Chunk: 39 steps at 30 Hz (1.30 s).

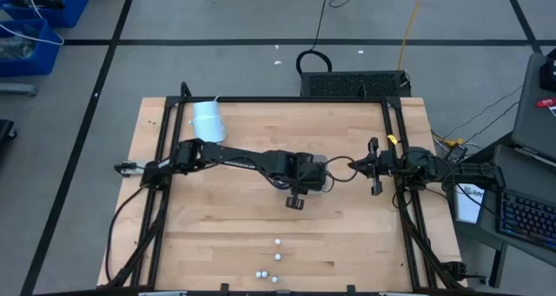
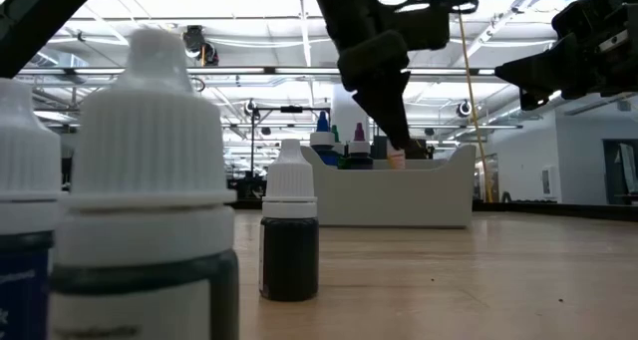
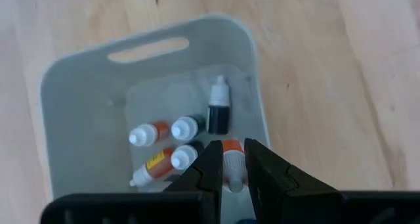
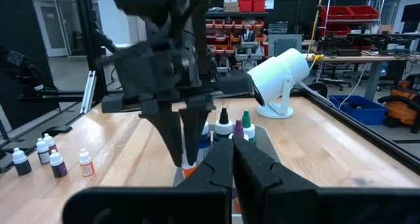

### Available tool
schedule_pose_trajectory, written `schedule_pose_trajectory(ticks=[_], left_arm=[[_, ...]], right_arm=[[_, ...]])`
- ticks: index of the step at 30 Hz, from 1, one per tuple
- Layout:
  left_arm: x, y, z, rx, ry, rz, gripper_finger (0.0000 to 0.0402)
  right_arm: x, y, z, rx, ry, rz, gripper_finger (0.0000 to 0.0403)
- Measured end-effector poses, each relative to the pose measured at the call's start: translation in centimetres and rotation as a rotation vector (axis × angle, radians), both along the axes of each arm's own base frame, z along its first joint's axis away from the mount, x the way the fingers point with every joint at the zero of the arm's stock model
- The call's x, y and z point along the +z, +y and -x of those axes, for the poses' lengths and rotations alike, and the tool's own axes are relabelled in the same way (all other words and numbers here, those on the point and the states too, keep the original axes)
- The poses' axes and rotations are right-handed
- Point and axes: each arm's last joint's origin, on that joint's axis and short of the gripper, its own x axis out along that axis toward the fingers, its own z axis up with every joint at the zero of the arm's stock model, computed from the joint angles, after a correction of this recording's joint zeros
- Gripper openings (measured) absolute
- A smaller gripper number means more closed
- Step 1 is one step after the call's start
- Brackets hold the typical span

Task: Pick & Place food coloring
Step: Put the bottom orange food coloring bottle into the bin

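Gripping an orange-labelled food coloring bottle (image 3: 232,159) w/ left end effector (image 3: 231,175), fingers pinching its white neck, cap end pointing back toward the wrist. Hovering over the pale tray (image 3: 79,99) near counter (image 1: 217,235) centre, bottle tip just above the tray's inside. Lying in tray already: two orange-labelled bottles (image 3: 149,133) on their sides, two dark ones seen cap-on beside them, one dark bottle w/ white cap (image 3: 219,111) on its side near the far wall. Standing in a loose cluster at the counter's near edge: remaining food coloring bottles (image 1: 276,259), white caps up; in low view three of these looming close, incl. a dark one (image 2: 289,235) standing upright. Waiting at right side of counter: right end effector (image 4: 233,159), fingers pressed together, empty, pointing at the tray. Standing near far-left corner: white lamp-like cylinder on a stand.
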Motion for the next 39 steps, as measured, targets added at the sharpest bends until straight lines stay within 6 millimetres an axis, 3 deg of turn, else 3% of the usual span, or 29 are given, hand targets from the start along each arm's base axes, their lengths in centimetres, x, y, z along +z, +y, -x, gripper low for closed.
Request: schedule_pose_trajectory(ticks=[23, 29, 39], left_arm=[[-4.8, 1.4, 0.6, 0.027, 0.083, 0.004, 0.0051], [-5.0, 1.5, 0.6, 0.035, 0.079, 0.008, 0.0052], [-4.8, 1.2, 0.3, -0.005, 0.051, -0.003, 0.0119]], right_arm=[[0.0, 0.0, 0.0, 0.0, 0.0, 0.0, 0.0], [0.0, 0.0, 0.0, 0.0, 0.0, 0.001, 0.0], [0.0, 0.0, 0.0, 0.0, 0.0, 0.004, 0.0]])
